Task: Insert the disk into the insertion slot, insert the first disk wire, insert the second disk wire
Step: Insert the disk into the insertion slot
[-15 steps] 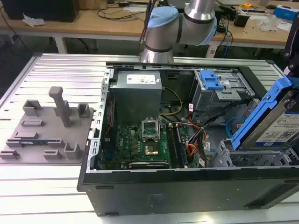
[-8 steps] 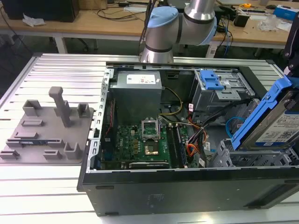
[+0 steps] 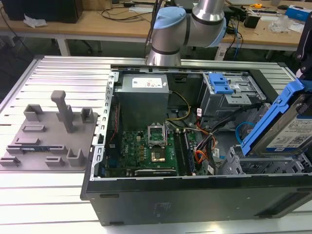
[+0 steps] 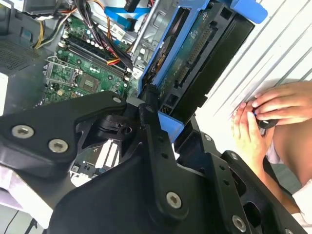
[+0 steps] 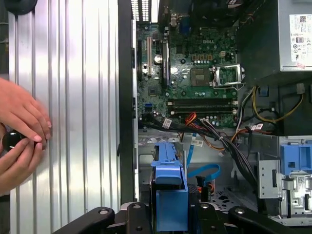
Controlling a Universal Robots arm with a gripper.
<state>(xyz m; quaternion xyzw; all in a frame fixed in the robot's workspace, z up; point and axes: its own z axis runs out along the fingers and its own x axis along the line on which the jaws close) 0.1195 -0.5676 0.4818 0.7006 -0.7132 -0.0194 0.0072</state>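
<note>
**Open tower case on a slatted bench**

A black computer case (image 3: 185, 200) lies on its side, lid off, on a ribbed aluminium table (image 3: 48, 195). Inside it, a green motherboard (image 3: 141, 148) fills the floor, with a bare processor socket (image 3: 157, 134) near its middle. A grey power supply (image 3: 144, 95) sits at the far wall. Beside that, toward the exterior view's right, stands a tall grey cage (image 3: 239, 95) topped by a blue latch (image 3: 220, 84). Orange wires (image 3: 201, 156) and a light blue flat cable (image 5: 204, 171) lie loose beyond the board. On the exterior view's left, a grey fixture plate (image 3: 48, 139) with an upright post (image 3: 63, 109) rests just beside the case. Wooden workbenches (image 3: 97, 24) run behind.
</note>
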